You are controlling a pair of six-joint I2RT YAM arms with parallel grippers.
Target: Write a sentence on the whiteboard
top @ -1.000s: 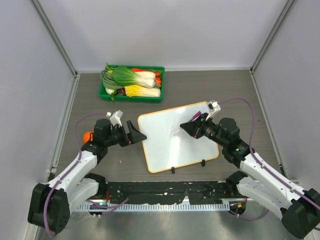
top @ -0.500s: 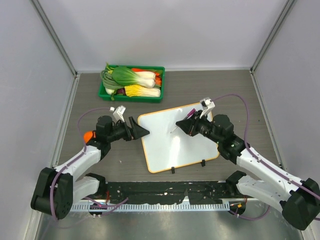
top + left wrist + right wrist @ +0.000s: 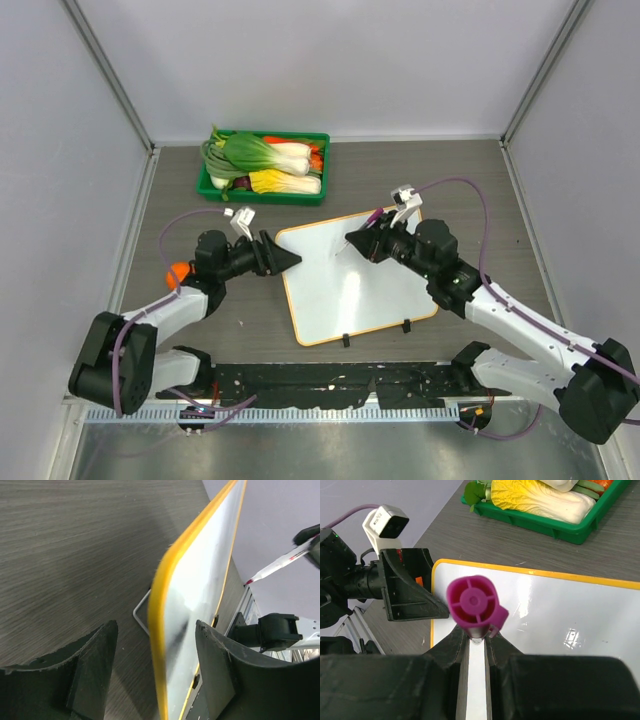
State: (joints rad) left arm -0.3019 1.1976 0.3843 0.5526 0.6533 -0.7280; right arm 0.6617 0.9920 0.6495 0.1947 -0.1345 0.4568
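The whiteboard (image 3: 365, 290) lies tilted mid-table, white with an orange-yellow rim (image 3: 164, 595). My left gripper (image 3: 291, 260) straddles its left edge, one finger on each side of the rim, open, with a gap showing on both sides (image 3: 156, 626). My right gripper (image 3: 356, 244) hovers over the board's upper part, shut on a marker (image 3: 474, 601) with a purple-pink end. The marker's tip (image 3: 280, 562) points toward the board (image 3: 560, 625). The sentence is not in view on the white face.
A green tray (image 3: 208, 184) of vegetables stands at the back left. A small orange object (image 3: 177, 271) lies by my left arm. The board's two black feet (image 3: 346, 340) face the near edge. A wire stand (image 3: 141, 615) shows under the board.
My left gripper slid right until its fingers straddle the board's left edge, and they have narrowed. My right gripper carried the marker left and further back over the board.
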